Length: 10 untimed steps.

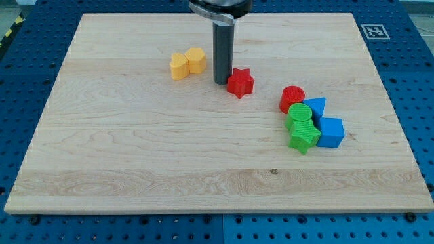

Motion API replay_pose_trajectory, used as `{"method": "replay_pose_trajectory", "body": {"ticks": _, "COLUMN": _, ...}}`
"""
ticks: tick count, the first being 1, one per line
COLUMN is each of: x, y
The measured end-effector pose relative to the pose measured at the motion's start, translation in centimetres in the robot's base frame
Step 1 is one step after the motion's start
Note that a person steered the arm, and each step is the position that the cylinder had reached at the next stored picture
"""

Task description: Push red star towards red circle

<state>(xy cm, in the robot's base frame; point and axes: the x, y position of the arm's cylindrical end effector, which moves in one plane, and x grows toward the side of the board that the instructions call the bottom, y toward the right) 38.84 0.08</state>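
Pale wood, grain running across the view, makes up the worktop (135, 156); it lies on a blue perforated base (413, 74); at the worktop's corner at the view's top right sits a small black-and-white square marker (372, 31), the only printed mark in sight, and it carries no readable letters.

Taking the red star (240, 83) as landmark: my tip (221, 83) stands just to its left in the view, touching it or very nearly so, I cannot tell which; the dark rod rises straight up from there to a dark collar at the view's top edge; there is no claw on this arm, so no clench or release can be told.

Further to the star's left, slightly toward the view's top, two yellow blocks (187, 64) sit pressed together, apart from the rod.

To the star's right and a little toward the view's bottom is the red circle (292, 97), near but not touching; bare wood lies between them; the circle heads a tight cluster: a green round block (299, 118) just below it, a green star (304, 139) lower again, a blue wedge-like block (315, 107) beside the circle, and a blue cube (331, 132) farthest from the star.
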Motion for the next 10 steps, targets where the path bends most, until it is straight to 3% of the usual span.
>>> {"method": "replay_pose_trajectory", "body": {"ticks": 1, "x": 3.7, "y": -0.2}}
{"method": "replay_pose_trajectory", "body": {"ticks": 3, "x": -1.8, "y": 2.1}}
{"method": "replay_pose_trajectory", "body": {"ticks": 4, "x": -1.3, "y": 2.7}}
{"method": "replay_pose_trajectory", "body": {"ticks": 5, "x": 1.7, "y": -0.9}}
{"method": "replay_pose_trajectory", "body": {"ticks": 7, "x": 2.7, "y": 2.0}}
{"method": "replay_pose_trajectory", "body": {"ticks": 10, "x": -2.1, "y": 5.9}}
